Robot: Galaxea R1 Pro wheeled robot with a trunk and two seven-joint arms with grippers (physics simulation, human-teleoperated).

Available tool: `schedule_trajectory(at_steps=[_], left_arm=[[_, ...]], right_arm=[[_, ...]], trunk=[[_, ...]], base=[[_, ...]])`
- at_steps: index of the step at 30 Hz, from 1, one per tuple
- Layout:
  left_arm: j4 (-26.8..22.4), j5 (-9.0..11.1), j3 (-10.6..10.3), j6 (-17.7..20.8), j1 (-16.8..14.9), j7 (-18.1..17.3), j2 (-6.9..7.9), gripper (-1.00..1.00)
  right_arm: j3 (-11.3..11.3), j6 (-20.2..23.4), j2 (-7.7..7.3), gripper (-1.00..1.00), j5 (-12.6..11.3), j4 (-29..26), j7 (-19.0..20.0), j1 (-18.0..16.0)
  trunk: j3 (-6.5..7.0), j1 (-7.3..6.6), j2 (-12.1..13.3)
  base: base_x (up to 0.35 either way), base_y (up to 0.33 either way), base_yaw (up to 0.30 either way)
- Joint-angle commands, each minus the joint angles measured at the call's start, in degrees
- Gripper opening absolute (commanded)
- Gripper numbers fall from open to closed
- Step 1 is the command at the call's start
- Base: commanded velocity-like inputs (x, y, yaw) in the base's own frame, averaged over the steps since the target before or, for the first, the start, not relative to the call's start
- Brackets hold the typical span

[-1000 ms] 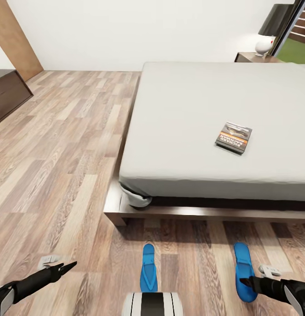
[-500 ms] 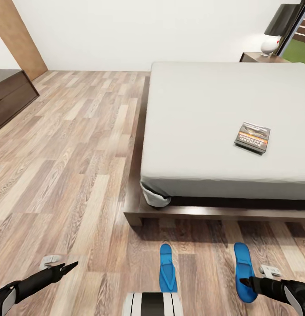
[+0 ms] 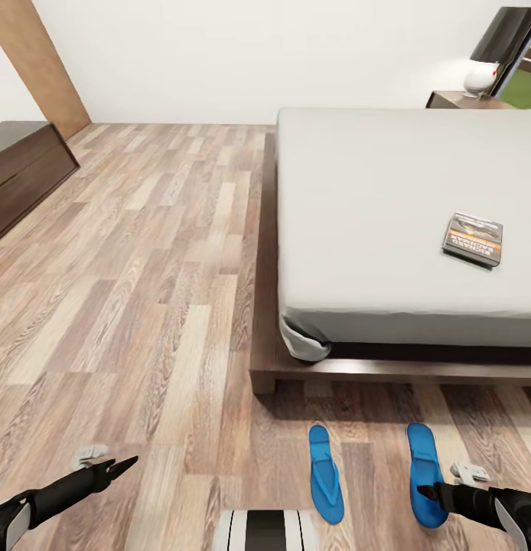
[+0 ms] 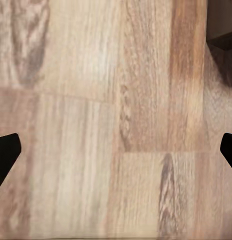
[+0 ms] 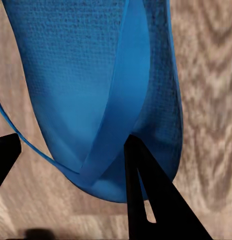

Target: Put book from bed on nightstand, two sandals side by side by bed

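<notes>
My left arm comes in from the 8 o'clock corner of the head view, a black forearm angled up toward 2 o'clock, ending in the left gripper [image 3: 120,465] — from up here its fingers look drawn to one thin point, yet the left wrist view shows two dark fingertips [image 4: 5,152] far apart at opposite edges, so I read it as spread wide with nothing between. My right arm enters from 4 o'clock, forearm lying nearly level and pointing toward 9 o'clock. The right gripper [image 3: 428,492] sits low, one finger [image 5: 151,200] thrust forward, the other at the frame's edge — I can't judge its grip.
</notes>
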Motion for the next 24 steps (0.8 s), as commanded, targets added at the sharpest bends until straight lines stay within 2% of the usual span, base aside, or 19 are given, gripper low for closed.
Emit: schedule_trajectory(at_steps=[1, 16, 24], left_arm=[[0.0, -0.5, 0.5, -0.1, 0.0, -0.2, -0.02, 1.00], [0.0, -0.5, 0.4, -0.1, 0.0, -0.2, -0.37, 1.00], [0.0, -0.5, 0.5, -0.1, 0.0, -0.1, -0.46, 1.00]], right_arm=[[-0.5, 0.6, 0.01, -1.00, 0.0, -0.1, 0.5, 0.0], [-0.5, 0.6, 0.00, -1.00, 0.1, -0.1, 0.5, 0.0], [-0.5, 0.6, 0.04, -1.00, 0.1, -0.1, 0.5, 0.0]], trunk=[[-0.04, -0.01, 0.0], [-0.04, -0.01, 0.0], [-0.04, -0.01, 0.0]], base=[[0.000, 0.281, 0.000], [0.015, 0.282, 0.000], [0.075, 0.054, 0.000]])
